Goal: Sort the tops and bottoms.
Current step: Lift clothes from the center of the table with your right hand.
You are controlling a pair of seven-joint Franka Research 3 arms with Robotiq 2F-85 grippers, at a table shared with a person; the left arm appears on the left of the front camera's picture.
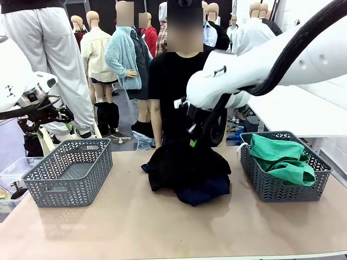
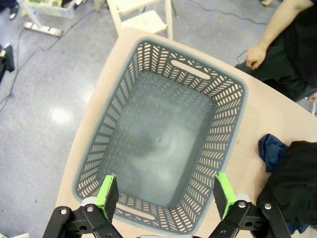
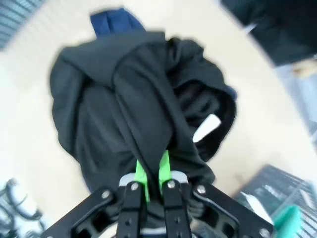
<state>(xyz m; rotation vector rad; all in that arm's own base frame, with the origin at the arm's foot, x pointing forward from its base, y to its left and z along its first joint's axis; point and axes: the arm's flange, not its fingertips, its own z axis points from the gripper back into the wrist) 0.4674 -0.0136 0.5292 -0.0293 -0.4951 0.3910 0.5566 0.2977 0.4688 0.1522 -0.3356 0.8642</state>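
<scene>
**A:** Bottoms (image 1: 282, 160) first: where did they lie?

**B:** They were teal-green, soft and crumpled. They lay heaped in the right basket (image 1: 271, 189), with one fold drooping over its near rim.

**A:** What were the baskets like?

**B:** Both were grey plastic and rectangular, with herringbone slots in the walls and a handle slot at each end. The left basket (image 2: 124, 99) showed a bare, smooth floor.

**A:** And the end effectors?

**B:** The left end effector (image 2: 165, 191) hung over that left basket with its green pads wide apart and nothing between them. The right end effector (image 3: 152, 167) was pinched narrow on a raised fold of the black garment (image 3: 124, 109). That was limp, matte cloth, bunched in the middle of the tan table (image 1: 162, 227).

**A:** Was there any writing?

**B:** A small white label (image 3: 207, 126) sat inside the black garment, too blurred to read. A navy cloth (image 3: 111, 22) poked out from under the pile.
</scene>
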